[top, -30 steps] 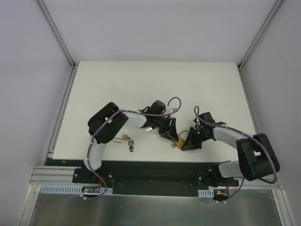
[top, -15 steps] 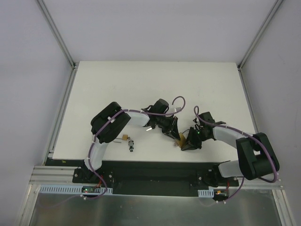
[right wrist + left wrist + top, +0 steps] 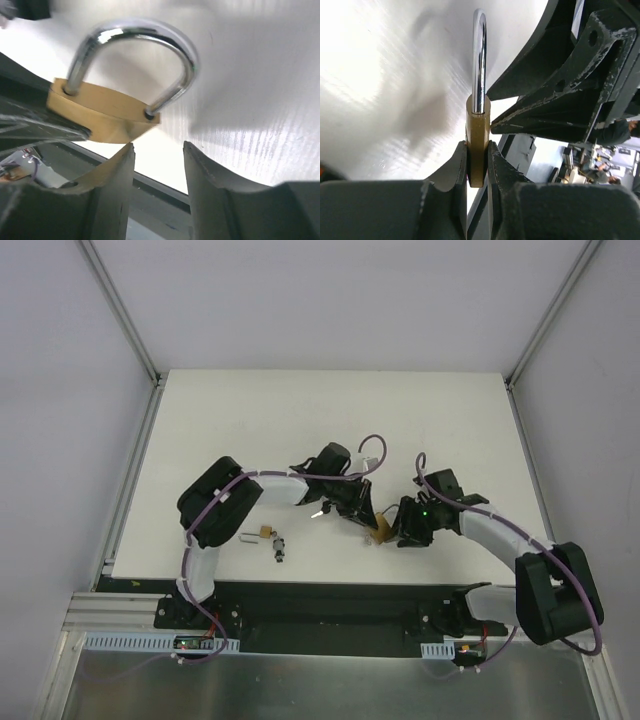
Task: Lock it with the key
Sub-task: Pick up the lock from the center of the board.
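A brass padlock (image 3: 478, 125) with a silver shackle (image 3: 479, 60) stands upright between the pads of my left gripper (image 3: 477, 146), which is shut on its body. In the top view this padlock (image 3: 381, 531) sits between the left gripper (image 3: 367, 521) and the right gripper (image 3: 403, 526), near the table's front edge. In the right wrist view the padlock (image 3: 100, 117) is just above the right gripper (image 3: 159, 145), whose jaws stand open with nothing between them. A small dark and silver piece that looks like the key (image 3: 279, 547) lies on the table to the left.
A second small brass lock (image 3: 264, 533) with a silver loop lies beside the key, close to the left arm's elbow. The white table (image 3: 330, 420) ends at a dark front edge just below the grippers. Metal frame posts stand at the back corners.
My right gripper has opened, let go of the padlock and drawn back a little. The left gripper has closed on the padlock body and holds it.
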`<action>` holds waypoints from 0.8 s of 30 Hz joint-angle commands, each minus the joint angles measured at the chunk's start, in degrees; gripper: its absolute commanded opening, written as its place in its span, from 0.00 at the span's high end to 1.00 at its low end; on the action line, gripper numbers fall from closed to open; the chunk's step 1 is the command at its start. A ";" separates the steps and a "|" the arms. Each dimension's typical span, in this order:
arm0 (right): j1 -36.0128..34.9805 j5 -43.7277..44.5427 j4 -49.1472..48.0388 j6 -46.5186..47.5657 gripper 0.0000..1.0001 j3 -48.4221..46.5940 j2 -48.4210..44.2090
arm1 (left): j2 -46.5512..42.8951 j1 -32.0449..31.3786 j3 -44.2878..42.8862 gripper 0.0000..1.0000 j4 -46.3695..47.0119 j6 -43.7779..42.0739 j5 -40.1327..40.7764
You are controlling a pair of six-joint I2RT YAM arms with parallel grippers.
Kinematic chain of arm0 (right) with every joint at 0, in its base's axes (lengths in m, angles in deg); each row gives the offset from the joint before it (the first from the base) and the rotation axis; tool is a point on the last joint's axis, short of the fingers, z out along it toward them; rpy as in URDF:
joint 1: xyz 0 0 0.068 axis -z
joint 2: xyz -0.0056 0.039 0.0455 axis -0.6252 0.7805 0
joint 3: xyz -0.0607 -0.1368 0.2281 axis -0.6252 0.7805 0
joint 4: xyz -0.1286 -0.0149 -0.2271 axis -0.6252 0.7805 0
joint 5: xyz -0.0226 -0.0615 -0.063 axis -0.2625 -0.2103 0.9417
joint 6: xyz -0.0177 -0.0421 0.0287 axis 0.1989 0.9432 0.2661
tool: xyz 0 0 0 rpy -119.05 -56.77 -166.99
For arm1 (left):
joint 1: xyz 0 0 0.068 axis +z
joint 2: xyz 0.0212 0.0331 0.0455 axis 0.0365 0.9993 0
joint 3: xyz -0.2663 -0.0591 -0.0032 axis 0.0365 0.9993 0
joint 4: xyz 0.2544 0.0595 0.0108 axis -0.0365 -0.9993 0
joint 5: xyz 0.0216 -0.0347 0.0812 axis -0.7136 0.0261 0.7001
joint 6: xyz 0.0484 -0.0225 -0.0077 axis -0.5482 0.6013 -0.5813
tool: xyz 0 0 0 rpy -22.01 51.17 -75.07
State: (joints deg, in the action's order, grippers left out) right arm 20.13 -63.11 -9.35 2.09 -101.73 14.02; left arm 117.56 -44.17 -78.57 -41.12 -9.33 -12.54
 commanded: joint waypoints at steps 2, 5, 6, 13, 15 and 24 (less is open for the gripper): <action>0.98 3.42 2.62 5.08 0.48 -4.44 -6.70 | -12.96 6.08 0.55 1.00 3.15 -4.62 -3.71; 1.86 1.67 3.07 6.49 0.39 -5.75 -9.08 | -17.18 8.98 2.66 1.00 3.06 -6.29 -5.21; 2.04 1.13 3.07 7.63 0.31 -6.20 -9.53 | -19.10 9.60 3.10 1.00 2.89 -7.25 -5.64; 2.75 -7.65 -0.26 13.25 0.03 -9.98 -13.92 | -26.58 14.62 5.74 1.00 -7.57 -14.11 -10.48; 2.75 -11.17 -2.11 14.14 0.03 -11.03 -14.71 | -29.65 15.06 7.32 1.00 -10.29 -16.29 -11.10; 2.40 -23.12 -12.48 12.57 0.03 -12.35 -12.44 | -35.73 14.97 10.23 1.00 -20.84 -24.13 -15.48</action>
State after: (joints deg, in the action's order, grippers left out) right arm 22.66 -78.14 -15.25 14.38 -111.37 0.09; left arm 86.46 -29.04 -68.23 -59.94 -28.52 -20.56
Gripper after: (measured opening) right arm 0.968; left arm 0.099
